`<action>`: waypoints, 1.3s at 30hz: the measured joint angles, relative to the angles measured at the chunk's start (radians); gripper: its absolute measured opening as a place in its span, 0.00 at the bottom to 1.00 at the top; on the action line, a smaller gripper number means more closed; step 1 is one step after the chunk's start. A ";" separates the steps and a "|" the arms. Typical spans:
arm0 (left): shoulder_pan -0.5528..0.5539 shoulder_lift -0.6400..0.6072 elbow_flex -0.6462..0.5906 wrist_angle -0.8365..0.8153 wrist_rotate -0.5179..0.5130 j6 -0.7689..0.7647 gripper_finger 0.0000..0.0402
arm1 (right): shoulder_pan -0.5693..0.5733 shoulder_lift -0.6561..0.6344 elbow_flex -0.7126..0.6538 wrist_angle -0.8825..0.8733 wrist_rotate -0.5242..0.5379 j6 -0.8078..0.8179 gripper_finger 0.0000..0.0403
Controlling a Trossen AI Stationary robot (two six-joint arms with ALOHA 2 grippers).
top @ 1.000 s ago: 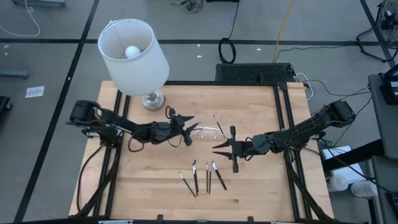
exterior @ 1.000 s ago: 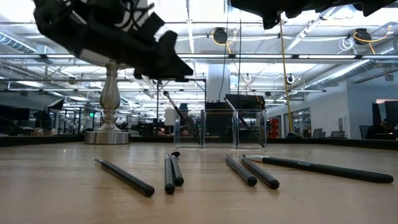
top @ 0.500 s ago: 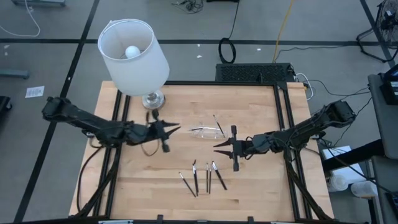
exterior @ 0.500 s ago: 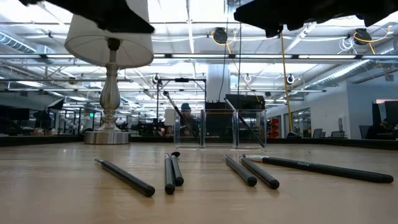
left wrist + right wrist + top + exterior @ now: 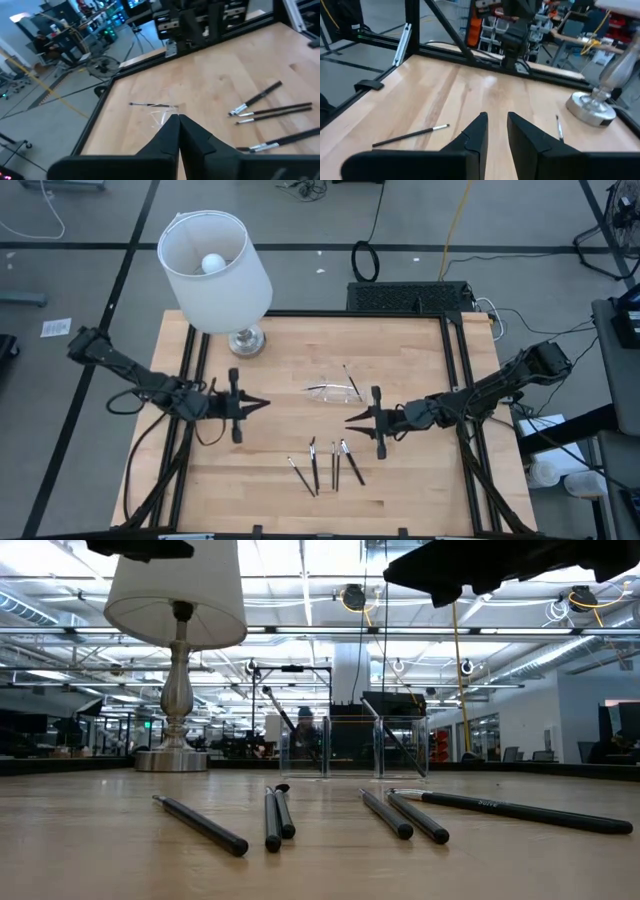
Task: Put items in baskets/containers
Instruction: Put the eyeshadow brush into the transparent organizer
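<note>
- While the task is not yet finished, the clear tray (image 5: pixel 333 391) is seen near the middle of the table (image 5: pixel 420 480), slightly toward the far edge; two sticks, judging from the low view, are leaning inside it.
- Six more sticks (image 5: pixel 325 465) are lying in a loose row on the wood between the tray and the near edge, well apart from the tray; it is judged that they are waiting to be collected.
- The leftmost stick (image 5: pixel 410 135) of that row is seen flat on the wood in the right wrist view.
- The left gripper (image 5: pixel 258 404) is held above the table on the left side, away from the tray, with its fingers pressed together and nothing between them; probably it is drawn aside so that the middle is free.
- The right gripper (image 5: pixel 353 418) is hanging just to the right of the tray, nearer the near edge, its fingers a little apart and empty, perhaps made ready for the row of sticks.
- A lamp (image 5: pixel 215 260) is standing at the far left corner, outside the work.
</note>
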 joint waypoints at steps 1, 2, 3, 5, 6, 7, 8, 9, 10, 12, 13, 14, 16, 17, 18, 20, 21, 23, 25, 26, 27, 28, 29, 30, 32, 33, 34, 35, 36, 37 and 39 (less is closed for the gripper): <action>-0.006 0.000 0.000 -0.007 0.000 0.003 0.05 | -0.002 0.000 0.000 0.002 0.012 0.017 0.15; -0.011 0.000 0.000 -0.011 0.000 0.003 0.05 | -0.002 0.000 0.000 0.005 0.034 0.038 0.15; -0.012 0.000 0.000 -0.012 0.001 0.005 0.05 | -0.002 0.000 0.000 0.005 0.052 0.066 0.15; -0.015 0.000 0.000 -0.016 0.001 0.006 0.05 | 0.011 0.000 0.000 -0.009 0.079 0.133 0.13; -0.016 0.000 0.000 -0.019 0.001 0.004 0.05 | 0.027 0.000 0.000 -0.027 0.105 0.170 0.12; -0.019 0.000 0.000 -0.024 0.007 -0.002 0.04 | 0.051 0.006 0.006 -0.063 0.154 0.206 0.09; -0.022 0.000 0.000 -0.034 0.019 -0.009 0.02 | 0.075 0.022 0.021 -0.118 0.203 0.238 0.06; -0.026 0.000 0.000 -0.045 0.039 -0.012 0.01 | 0.101 0.041 0.041 -0.189 0.243 0.271 0.03; -0.031 0.000 0.000 -0.055 0.057 -0.016 0.01 | 0.131 0.060 0.062 -0.265 0.276 0.311 0.02; -0.042 0.000 0.000 -0.062 0.080 -0.030 0.02 | 0.179 0.108 0.122 -0.379 0.304 0.392 0.02; -0.046 0.000 0.000 -0.060 0.081 -0.036 0.03 | 0.197 0.143 0.166 -0.398 0.305 0.420 0.01; -0.049 0.000 0.000 -0.057 0.080 -0.039 0.04 | 0.214 0.176 0.205 -0.412 0.296 0.436 0.01; -0.057 0.000 0.000 -0.053 0.080 -0.056 0.06 | 0.243 0.240 0.264 -0.445 0.287 0.439 0.00; -0.060 0.000 0.000 -0.053 0.081 -0.067 0.06 | 0.254 0.280 0.292 -0.446 0.287 0.441 0.00; -0.061 0.001 0.000 -0.054 0.081 -0.079 0.06 | 0.261 0.325 0.319 -0.442 0.286 0.451 0.01; -0.065 0.002 0.000 -0.054 0.081 -0.099 0.06 | 0.270 0.393 0.352 -0.448 0.287 0.490 0.00; -0.067 0.002 0.000 -0.053 0.081 -0.106 0.06 | 0.277 0.424 0.364 -0.453 0.288 0.521 0.00; -0.072 0.002 0.000 -0.054 0.081 -0.119 0.06 | 0.290 0.479 0.380 -0.470 0.292 0.601 0.00; -0.076 0.002 0.000 -0.054 0.081 -0.126 0.06 | 0.305 0.506 0.381 -0.523 0.318 0.661 0.00; -0.077 0.002 0.000 -0.054 0.082 -0.126 0.06 | 0.311 0.509 0.381 -0.546 0.338 0.683 0.00; -0.077 0.002 0.000 -0.053 0.082 -0.125 0.06 | 0.315 0.507 0.381 -0.576 0.358 0.711 0.00; -0.077 0.002 0.000 -0.049 0.082 -0.122 0.06 | 0.319 0.500 0.381 -0.606 0.373 0.741 0.00; -0.077 0.002 0.000 -0.046 0.082 -0.121 0.06 | 0.320 0.492 0.381 -0.632 0.387 0.769 0.00; -0.077 0.002 0.000 -0.047 0.082 -0.118 0.06 | 0.321 0.484 0.381 -0.651 0.390 0.788 0.00; -0.074 0.002 0.000 -0.046 0.081 -0.113 0.06 | 0.320 0.475 0.381 -0.672 0.381 0.807 0.00; -0.072 0.002 -0.001 -0.046 0.082 -0.108 0.06 | 0.319 0.473 0.381 -0.672 0.362 0.808 0.00; -0.071 0.002 0.000 -0.046 0.082 -0.099 0.06 | 0.317 0.473 0.382 -0.669 0.346 0.809 0.00; -0.070 0.002 -0.001 -0.046 0.082 -0.092 0.06 | 0.315 0.473 0.382 -0.669 0.332 0.810 0.00; -0.070 0.002 -0.001 -0.044 0.081 -0.087 0.06 | 0.313 0.473 0.382 -0.668 0.316 0.814 0.00; -0.069 0.002 -0.001 -0.044 0.080 -0.083 0.06 | 0.309 0.473 0.382 -0.666 0.306 0.818 0.00; -0.064 0.002 -0.001 -0.044 0.080 -0.077 0.06 | 0.301 0.482 0.382 -0.661 0.290 0.829 0.00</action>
